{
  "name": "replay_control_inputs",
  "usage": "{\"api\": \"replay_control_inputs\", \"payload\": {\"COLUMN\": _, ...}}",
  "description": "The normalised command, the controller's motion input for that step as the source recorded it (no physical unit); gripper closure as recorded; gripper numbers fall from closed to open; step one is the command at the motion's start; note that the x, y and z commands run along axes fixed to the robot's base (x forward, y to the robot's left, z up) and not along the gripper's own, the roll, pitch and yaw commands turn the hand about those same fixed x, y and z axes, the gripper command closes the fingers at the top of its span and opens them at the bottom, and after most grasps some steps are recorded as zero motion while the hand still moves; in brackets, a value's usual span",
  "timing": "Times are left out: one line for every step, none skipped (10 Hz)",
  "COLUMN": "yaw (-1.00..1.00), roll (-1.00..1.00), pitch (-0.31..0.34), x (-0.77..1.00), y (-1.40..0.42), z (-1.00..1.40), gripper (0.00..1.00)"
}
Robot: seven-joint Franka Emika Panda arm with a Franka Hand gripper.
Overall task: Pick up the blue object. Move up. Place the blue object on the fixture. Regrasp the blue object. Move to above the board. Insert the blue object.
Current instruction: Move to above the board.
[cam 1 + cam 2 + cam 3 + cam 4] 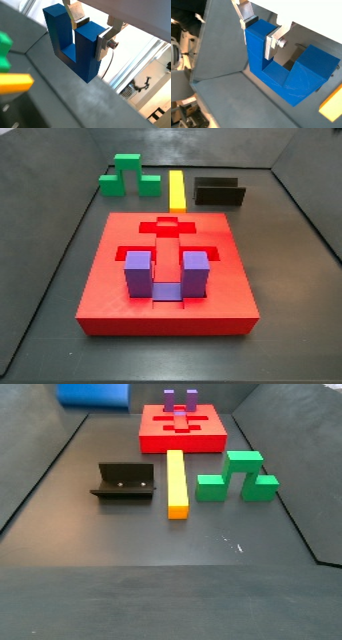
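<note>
Gripper point(91, 31) is up off the floor, jaws clamped on one prong of the blue object point(75, 47); in both wrist views a silver finger point(272, 44) presses each side of that prong, the other prong stands free beside it, and the U's base points away from the gripper. In a side view only a blue patch point(95, 394) shows at the frame's upper edge, high over the far end of the floor; the gripper itself is out of frame there. The board point(120, 303) lies flat on the dark floor, with a purple U-shaped block point(167, 275) standing prongs-up in it, at the opposite end from the cross-shaped cut-out point(167, 227). The fixture point(123, 483) sits on the floor apart from the board, nothing on it. A yellow bar point(175, 482) lies just beside the fixture, between it and the green block point(237, 476). In a wrist view, bits of green point(5, 49) and yellow point(15, 82) show below the held piece.
</note>
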Motion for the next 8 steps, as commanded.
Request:
{"api": "replay_control_inputs", "payload": {"yaw": 0.01, "roll": -0.02, "pitch": 0.026, "x": -0.01, "y": 0.0, "z": 0.73, "gripper": 1.0}}
{"api": "replay_control_inputs", "payload": {"yaw": 0.01, "roll": 0.02, "pitch": 0.037, "x": 0.02, "y": 0.0, "z": 0.25, "gripper": 1.0}}
{"api": "replay_control_inputs", "payload": {"yaw": -0.07, "roll": -1.0, "pitch": 0.124, "x": -1.3, "y": -1.4, "z": 0.28, "gripper": 1.0}}
{"api": "replay_control_inputs", "payload": {"yaw": -0.07, "roll": -1.0, "pitch": 0.117, "x": -1.31, "y": -1.4, "z": 0.29, "gripper": 1.0}}
{"api": "replay_control_inputs", "payload": {"yaw": -0.06, "roll": -1.0, "pitch": 0.09, "x": -1.4, "y": -1.39, "z": 0.31, "gripper": 1.0}}
{"api": "replay_control_inputs", "payload": {"yaw": -0.05, "roll": -1.0, "pitch": 0.083, "x": -1.4, "y": -1.33, "z": 0.27, "gripper": 1.0}}
{"api": "replay_control_inputs", "payload": {"yaw": -0.04, "roll": -1.0, "pitch": 0.086, "x": -1.4, "y": -1.32, "z": 0.27, "gripper": 1.0}}
{"api": "replay_control_inputs", "payload": {"yaw": -0.03, "roll": -1.0, "pitch": 0.088, "x": -1.4, "y": -1.3, "z": 0.26, "gripper": 1.0}}
